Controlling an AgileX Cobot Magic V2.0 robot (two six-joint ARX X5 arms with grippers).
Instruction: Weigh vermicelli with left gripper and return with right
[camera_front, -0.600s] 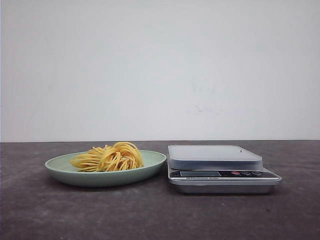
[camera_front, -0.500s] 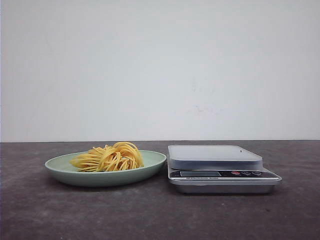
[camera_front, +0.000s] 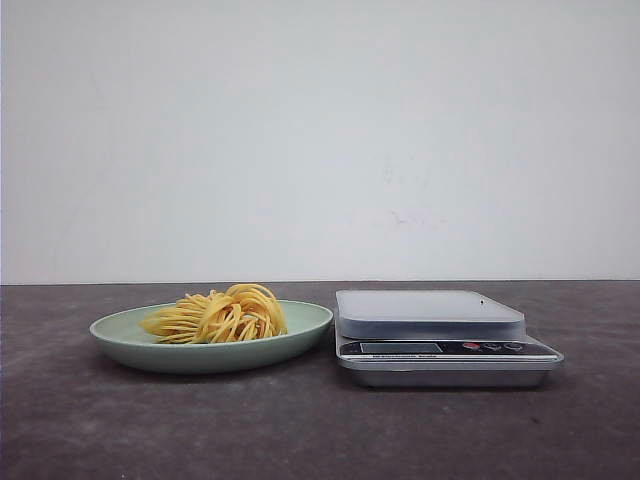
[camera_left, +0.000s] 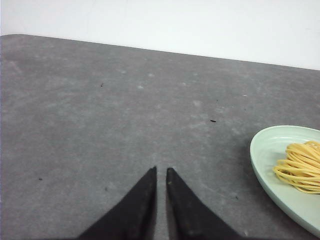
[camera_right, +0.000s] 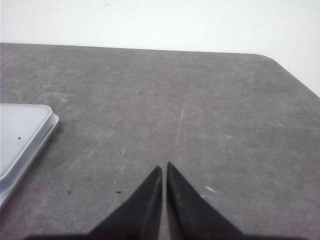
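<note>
Now, by item:
Vermicelli (camera_front: 218, 314): yellow looped clump on pale green plate (camera_front: 120, 330), just left of scale (camera_front: 440, 337); untouched.
Scale: on dark counter (camera_front: 300, 430), platform bare.
Left claw (camera_left: 161, 172): clenched, tips nearly touching, w/ nothing gripped; over counter near plate.
Right claw (camera_right: 164, 169): clenched, nothing gripped; over counter near scale.

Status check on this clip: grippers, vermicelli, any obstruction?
Left gripper shut, empty. Right gripper shut, empty. Vermicelli on green plate, scale bare beside it. Nothing in the way.
</note>
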